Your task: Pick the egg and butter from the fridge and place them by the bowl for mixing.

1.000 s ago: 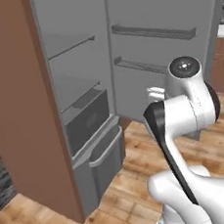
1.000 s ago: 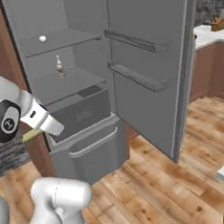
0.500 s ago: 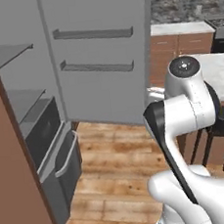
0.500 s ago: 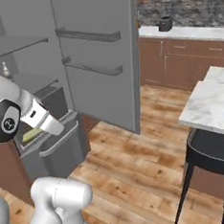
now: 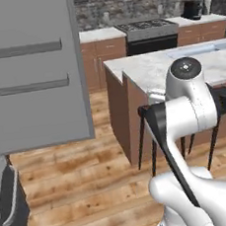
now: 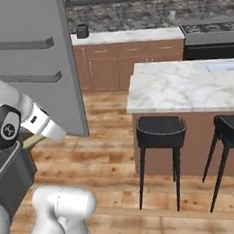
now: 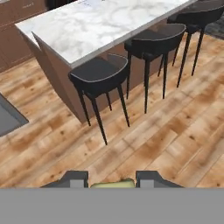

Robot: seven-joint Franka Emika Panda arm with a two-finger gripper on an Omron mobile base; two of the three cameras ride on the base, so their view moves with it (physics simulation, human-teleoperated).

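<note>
Pinching butter [image 7: 112, 184] in the gripper [image 7: 112, 180]: pale yellow block seated between the two dark fingers [image 7: 75, 178], one against each end, with just its top edge visible in the hand view. Seen again in the right base view as a pale yellow-green sliver [image 6: 33, 141] jutting from under the white wrist, just above the drawer [image 6: 11, 173]. Held in the air over the wood floor [image 7: 175, 131], clear of every surface.

Positioned beside the fridge, with the grey door [image 5: 30, 69] swung open and carrying two flat rails across its inner face. Same door at the left of the right base view [image 6: 34, 61]. Grey drawer pulled out at the lower left of the left base view [image 5: 9, 208], below and beside the arm [image 5: 188, 106].

Facing, in the hand view, a row of three black stools [image 7: 99, 78] tucked against a white marble island [image 7: 100, 26], well apart from the gripper. Brown panel under the island top, stool legs standing on the floor.

Beyond the island, along the far wall: brown cabinets under a pale counter [image 6: 127, 36], a small black appliance [image 6: 82, 30] standing on that counter, and a dark stove [image 5: 148, 34] with a grey stone backsplash behind.
</note>
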